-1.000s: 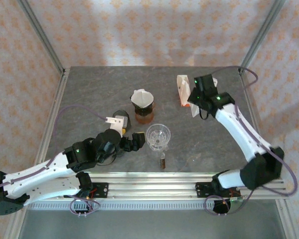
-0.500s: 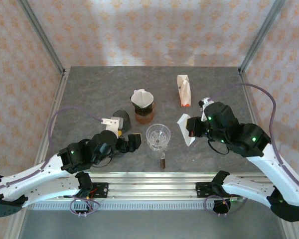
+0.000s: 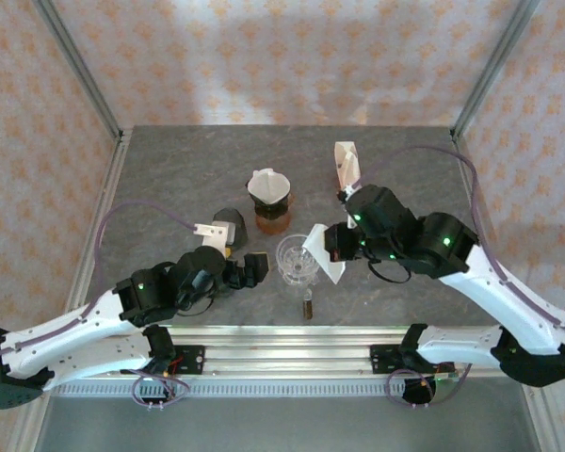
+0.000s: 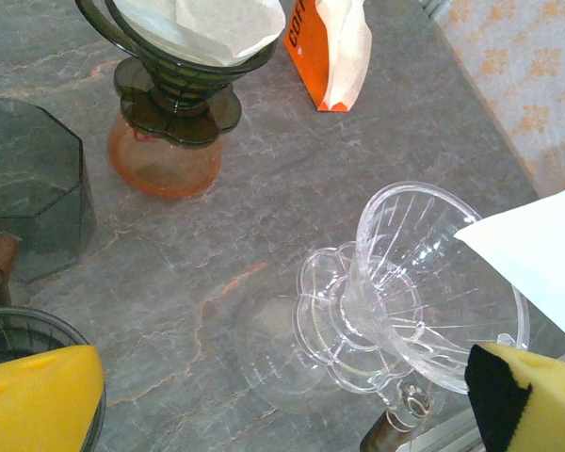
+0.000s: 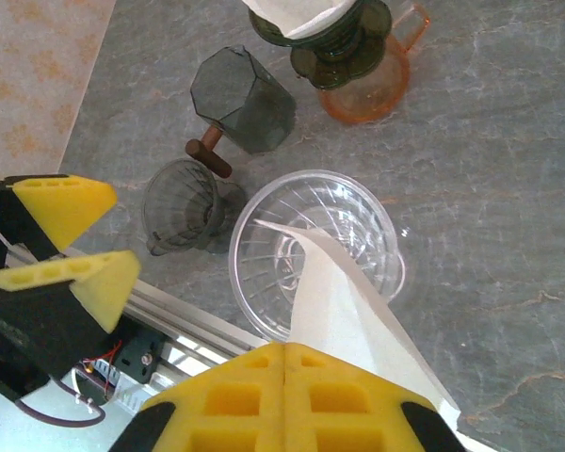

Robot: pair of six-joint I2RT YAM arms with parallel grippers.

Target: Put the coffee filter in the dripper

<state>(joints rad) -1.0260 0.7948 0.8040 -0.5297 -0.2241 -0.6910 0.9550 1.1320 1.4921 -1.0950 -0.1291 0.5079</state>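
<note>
Coffee filter (image 5: 344, 301): white paper folded flat into a cone, pinched at one end by the right gripper (image 5: 282, 377), whose fingers are pressed together. Its pointed tip reaches over the right rim of the clear ribbed dripper (image 3: 298, 259), near the table's middle. Left gripper (image 3: 250, 268), spread wide, rests just left of the dripper.

Grey marble table (image 3: 169, 169), clear dripper (image 3: 293, 256), orange carafe (image 3: 272, 222), filter packet (image 3: 347, 166)

A: What is seen at the back of the grey marbled counter (image 3: 169, 169)?
B: An orange glass jug (image 3: 272, 222) is topped by a dark green funnel (image 4: 184, 71) lined with white paper. An orange-and-white packet (image 3: 347, 169) is seen to its right.
A: And to its left?
B: A smoky octagonal cup (image 5: 245, 99) is set there.
</note>
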